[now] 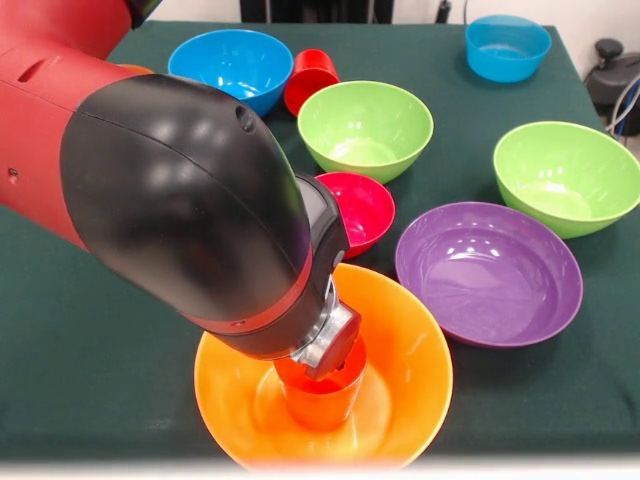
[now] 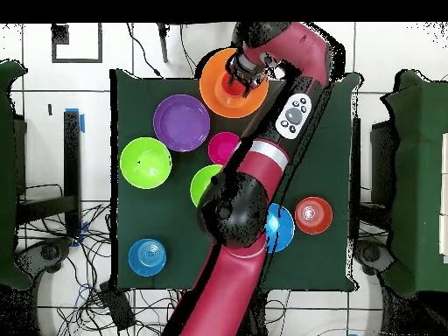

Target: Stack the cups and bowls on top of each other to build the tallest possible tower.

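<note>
The pincer (image 1: pixel 322 385), its opening hidden behind the wrist, sits at the orange cup (image 1: pixel 318 398), centred in the big orange bowl (image 1: pixel 410 370) as tower base.

The arm (image 1: pixel 180 200) reaches low, its gripper (image 1: pixel 322 362) pointing down.

Arm (image 1: pixel 180 190) hides gripper fingers and orange cup's (image 1: pixel 318 395) rim; big orange bowl's (image 1: pixel 410 350) near edge is cropped.
</note>
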Robot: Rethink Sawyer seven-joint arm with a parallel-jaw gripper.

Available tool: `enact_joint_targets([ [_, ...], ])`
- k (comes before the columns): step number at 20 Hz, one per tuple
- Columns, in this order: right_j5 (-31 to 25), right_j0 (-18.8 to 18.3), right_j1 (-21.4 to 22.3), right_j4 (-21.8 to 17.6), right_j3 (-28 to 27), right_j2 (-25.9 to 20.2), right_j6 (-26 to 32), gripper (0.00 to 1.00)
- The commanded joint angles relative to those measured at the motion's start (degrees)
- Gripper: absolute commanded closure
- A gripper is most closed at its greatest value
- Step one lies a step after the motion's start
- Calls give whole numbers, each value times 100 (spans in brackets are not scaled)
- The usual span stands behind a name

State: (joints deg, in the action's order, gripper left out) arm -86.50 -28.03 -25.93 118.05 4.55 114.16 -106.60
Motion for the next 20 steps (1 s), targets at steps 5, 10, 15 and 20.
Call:
enact_joint_targets([
  [5, 109, 98, 159, -354, -296, 77, 572, 0],
  [10, 104, 130, 132, -392, -283, -2, 524, 0],
  [15, -115, 142, 254, -425, -287, -18, 483, 0],
  [20, -212, 199, 296, -569, -259, -203, 481, 0],
])
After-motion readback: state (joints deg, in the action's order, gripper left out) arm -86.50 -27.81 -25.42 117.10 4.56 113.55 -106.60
